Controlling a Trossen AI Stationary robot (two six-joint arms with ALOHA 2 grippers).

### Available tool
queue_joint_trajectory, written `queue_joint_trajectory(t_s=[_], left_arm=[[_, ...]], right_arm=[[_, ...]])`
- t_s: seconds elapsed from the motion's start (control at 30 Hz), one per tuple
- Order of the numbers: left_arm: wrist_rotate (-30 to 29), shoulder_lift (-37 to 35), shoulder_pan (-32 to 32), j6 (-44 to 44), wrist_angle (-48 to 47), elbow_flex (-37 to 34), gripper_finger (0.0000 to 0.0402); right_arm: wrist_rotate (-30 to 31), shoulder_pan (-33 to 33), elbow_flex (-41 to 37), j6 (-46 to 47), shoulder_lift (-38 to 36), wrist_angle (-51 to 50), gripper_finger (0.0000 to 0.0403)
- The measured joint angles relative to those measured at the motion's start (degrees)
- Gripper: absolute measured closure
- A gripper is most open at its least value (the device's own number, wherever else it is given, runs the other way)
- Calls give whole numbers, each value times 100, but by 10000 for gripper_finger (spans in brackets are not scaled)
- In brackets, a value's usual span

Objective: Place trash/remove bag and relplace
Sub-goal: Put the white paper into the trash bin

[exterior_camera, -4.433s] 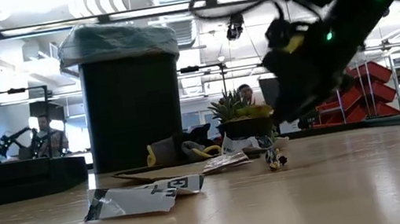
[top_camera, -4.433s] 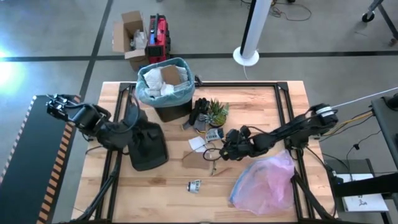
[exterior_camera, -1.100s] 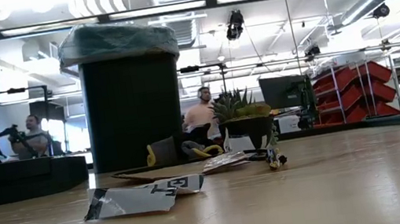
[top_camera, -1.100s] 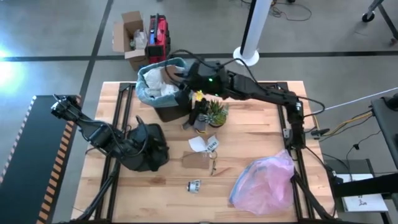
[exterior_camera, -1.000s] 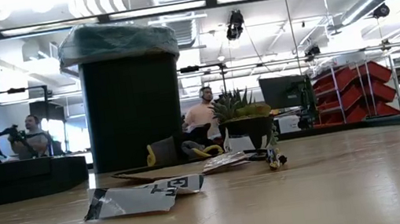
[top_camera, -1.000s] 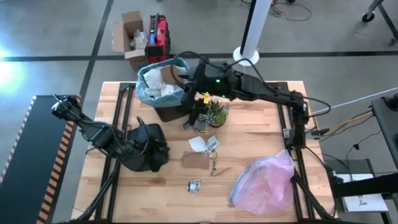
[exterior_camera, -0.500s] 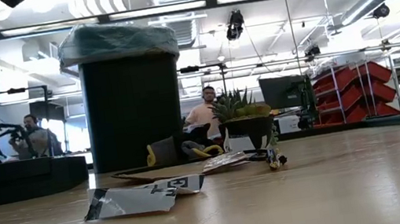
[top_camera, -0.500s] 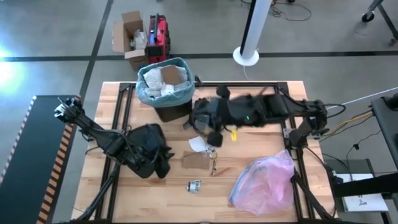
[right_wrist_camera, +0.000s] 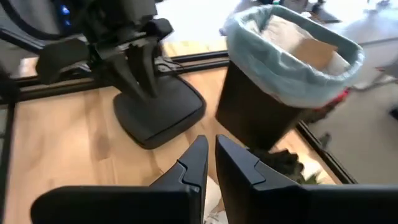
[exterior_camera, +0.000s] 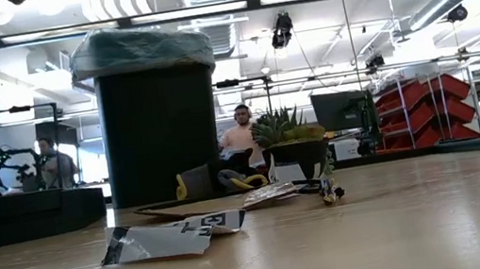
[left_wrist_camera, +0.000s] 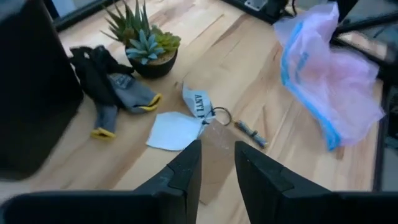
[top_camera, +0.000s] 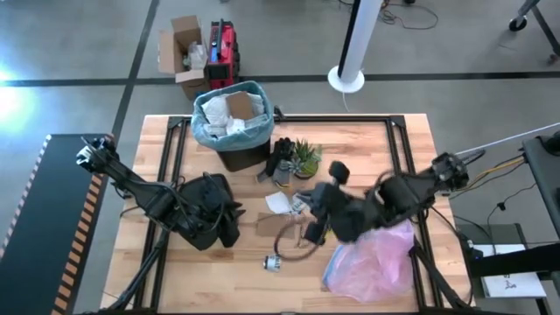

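The black bin (top_camera: 234, 149) stands at the table's far side, lined with the light blue bag (top_camera: 204, 131) and filled with trash (top_camera: 229, 112) of brown and white paper. More trash lies on the table: a white sheet (top_camera: 278, 203), a brown piece (top_camera: 274, 225) and a small scrap (top_camera: 274, 261). My right gripper (top_camera: 308, 229) hovers shut over the table's middle, blurred, with nothing in it (right_wrist_camera: 210, 155). My left gripper (top_camera: 229, 223) hangs at the table's left, slightly open and empty (left_wrist_camera: 216, 165), pointing toward the white sheet (left_wrist_camera: 174, 130).
A pinkish plastic bag (top_camera: 372, 258) lies at the near right. A small potted plant (top_camera: 304, 157) and black gloves (top_camera: 282, 157) sit beside the bin. A printed tag with a key ring (left_wrist_camera: 200, 104) lies by the white sheet. People stand in the room behind.
My right gripper has swung away from above the bin, toward the table's near edge and right, and now hangs over the loose litter at mid-table. My left gripper has shifted slightly toward the near edge. The bin and the litter have stayed put.
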Motion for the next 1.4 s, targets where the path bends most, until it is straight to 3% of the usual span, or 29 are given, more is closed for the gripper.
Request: queue_joint_trajectory(t_s=[0.2,0.3,0.43,0.53,0.73,1.13,1.4], left_arm=[[5,80,0,286,62,-79,324],[5,76,0,683,64,-79,320],[5,43,-4,701,66,-79,314],[4,39,-4,699,64,-79,311],[-43,168,-4,578,66,-158,305],[42,535,-20,-641,850,-1080,325],[900,887,4,-645,920,-1265,320]], right_arm=[[1336,608,-1062,1485,10,7,384],[1155,757,-1628,2194,41,70,384],[976,767,-2348,3447,41,529,384],[890,757,-2692,3896,41,604,384],[654,745,-3089,3528,72,900,362],[248,494,-3620,3110,615,1825,226],[-354,428,-3620,3239,1033,2400,208]])
